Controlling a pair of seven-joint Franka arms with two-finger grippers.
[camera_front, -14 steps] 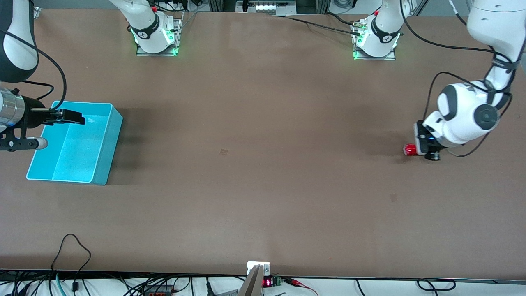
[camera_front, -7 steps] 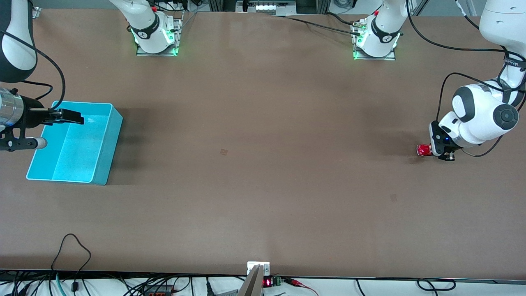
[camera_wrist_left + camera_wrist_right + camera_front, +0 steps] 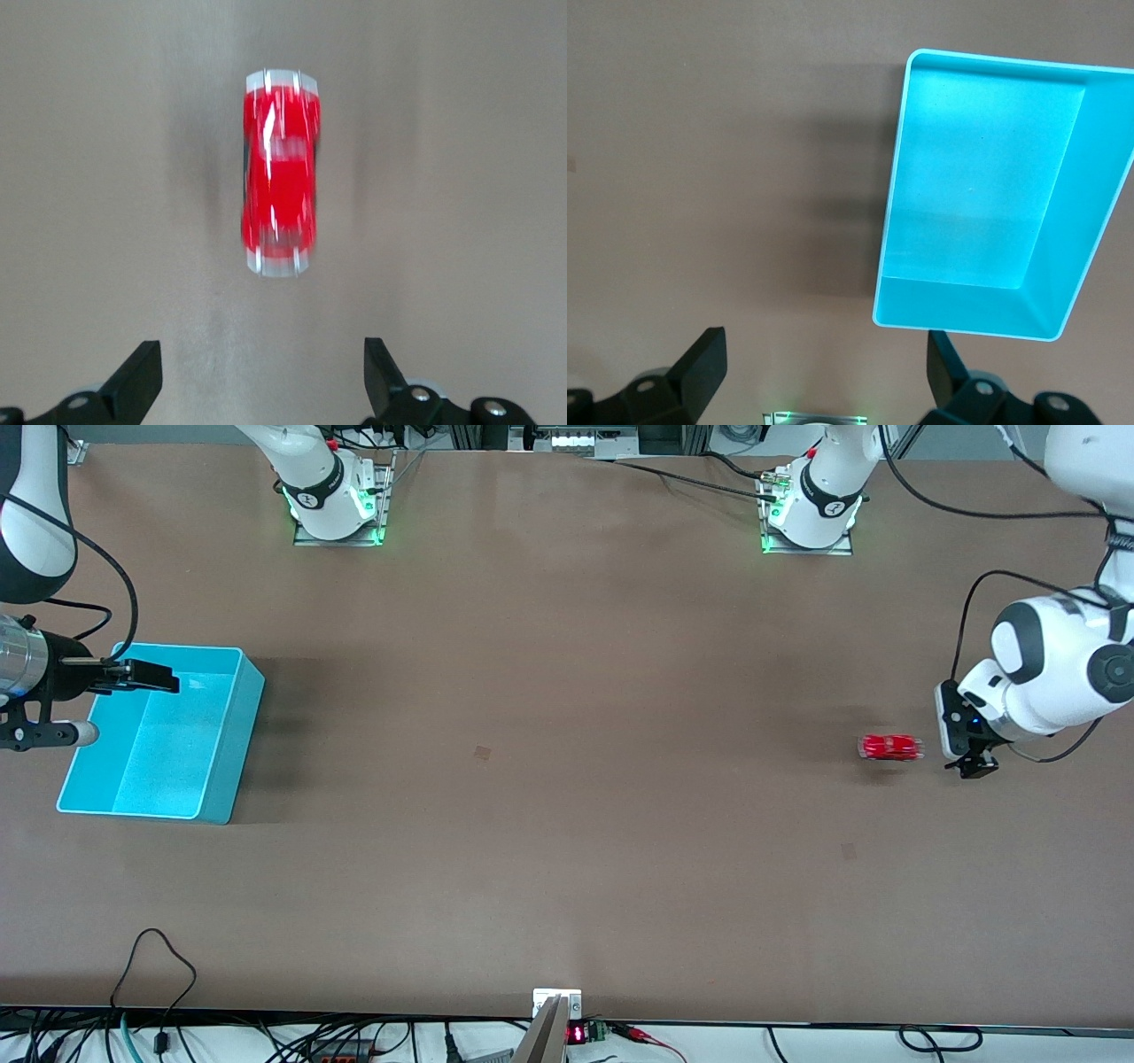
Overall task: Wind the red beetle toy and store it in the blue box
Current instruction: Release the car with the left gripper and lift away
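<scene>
Brown table [image 3: 567,797] mostly bare. Beetle [image 3: 889,747] free on table, right of frame, blurred. Left gripper [image 3: 970,757] spread, just beside it. Right gripper [image 3: 142,677] spread over box [image 3: 251,717], left of frame. Advice: intercept beetle squarely across its sides, then carry to box.

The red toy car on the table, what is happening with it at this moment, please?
The red beetle toy sits free on the table near the left arm's end, blurred as if rolling. The left end effector is beside it, fingers open, not touching it. The blue box stands at the right arm's end with nothing inside. The right end effector waits open above the box.
</scene>
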